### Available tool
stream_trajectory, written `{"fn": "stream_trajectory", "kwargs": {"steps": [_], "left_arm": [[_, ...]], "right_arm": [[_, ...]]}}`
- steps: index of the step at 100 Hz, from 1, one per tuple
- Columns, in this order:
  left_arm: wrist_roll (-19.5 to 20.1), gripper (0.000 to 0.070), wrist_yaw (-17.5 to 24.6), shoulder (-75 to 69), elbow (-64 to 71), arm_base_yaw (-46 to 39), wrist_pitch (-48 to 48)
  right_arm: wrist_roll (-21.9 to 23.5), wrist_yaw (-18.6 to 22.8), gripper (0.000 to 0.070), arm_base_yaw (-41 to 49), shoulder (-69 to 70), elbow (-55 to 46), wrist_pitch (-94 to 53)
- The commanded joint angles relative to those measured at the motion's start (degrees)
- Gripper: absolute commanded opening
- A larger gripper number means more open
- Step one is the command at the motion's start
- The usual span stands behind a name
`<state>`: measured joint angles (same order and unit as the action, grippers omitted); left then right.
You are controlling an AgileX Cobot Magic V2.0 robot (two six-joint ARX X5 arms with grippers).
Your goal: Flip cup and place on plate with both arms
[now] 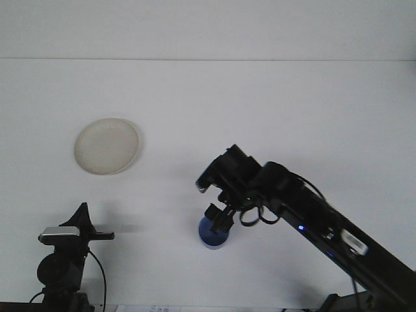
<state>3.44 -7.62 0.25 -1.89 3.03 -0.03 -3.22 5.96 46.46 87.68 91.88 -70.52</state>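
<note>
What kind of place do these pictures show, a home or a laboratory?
Probably a robot test bench in a laboratory. A bare white table holds only a plate and a blue cup, with two black robot arms over it and no household things.

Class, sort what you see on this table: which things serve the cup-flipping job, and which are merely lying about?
Belonging to the job: blue cup; cream plate; right pincer at the cup; left pincer, idle near the table's front edge.

Lying about: nothing besides the white table.
</note>
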Motion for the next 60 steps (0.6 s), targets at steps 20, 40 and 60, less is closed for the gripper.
{"fn": "stream_trajectory", "kwargs": {"steps": [20, 40, 60], "left_arm": [[-0.52, 0.0014, -0.02, -0.09, 1.09, -0.07, 0.57], [-0.52, 0.0015, -0.02, -0.09, 1.09, -0.07, 0.57], [-0.52, 0.0014, -0.02, -0.09, 1.09, -0.07, 0.57]], "right_arm": [[0.33, -7.06, 0.0457, 0.57, -21.92, -2.38, 7.04], [3.34, -21.55, 0.0457, 0.57, -42.58, -17.07, 18.53], [3.89, -25.83, 0.0457, 0.57, -62.16, -36.57, 32.13]]}}
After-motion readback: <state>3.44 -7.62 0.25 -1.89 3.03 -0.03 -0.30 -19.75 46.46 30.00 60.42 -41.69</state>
